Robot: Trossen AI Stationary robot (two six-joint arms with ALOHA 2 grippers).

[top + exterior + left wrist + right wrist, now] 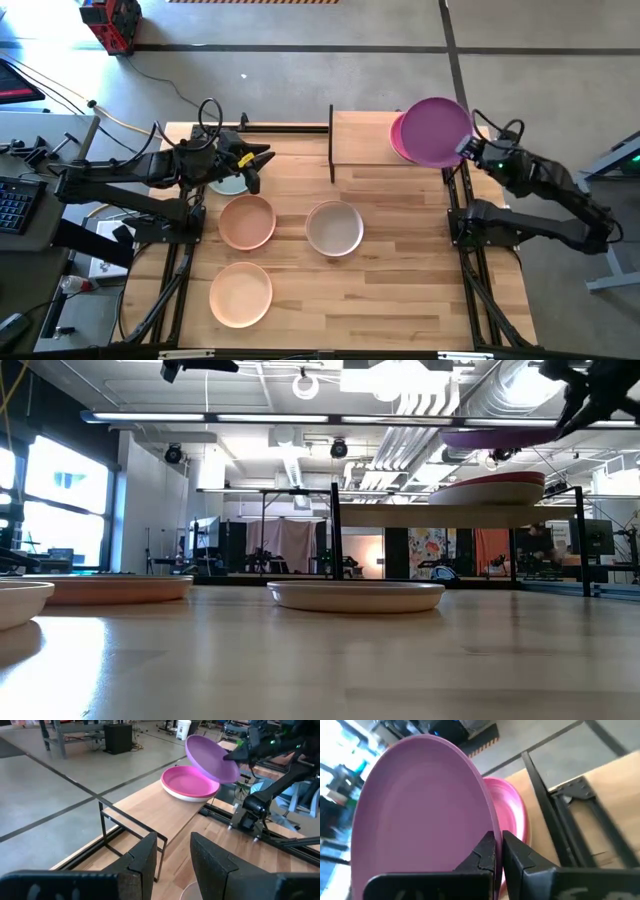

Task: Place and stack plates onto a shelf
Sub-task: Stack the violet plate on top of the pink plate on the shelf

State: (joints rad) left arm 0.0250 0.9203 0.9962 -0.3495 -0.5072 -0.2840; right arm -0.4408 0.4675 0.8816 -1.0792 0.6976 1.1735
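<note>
My right gripper (498, 845) is shut on a purple plate (437, 130) over the right end of the shelf (365, 138). A magenta plate (189, 782) lies on a white plate on the shelf board just below it. My left gripper (172, 860) hangs open and holds nothing above the table's far left part, over a pale plate (228, 184) that it partly hides. On the tabletop rest two peach plates (246, 221) (240, 293) and a cream plate (334, 228). My right gripper pinches the purple plate's rim (490, 827) between its two fingers, on the side toward the table's right edge. The fingers come from the right, slanting down. The plate is lifted clear and tilted above the magenta plate (400, 135).
The shelf's left half (355, 140) is bare wood, and a black post (331, 145) stands at its left end. In the low view the shelf board (420, 515) stands above the tabletop plates (355, 595). Bare tabletop (400, 290) lies at the near right.
</note>
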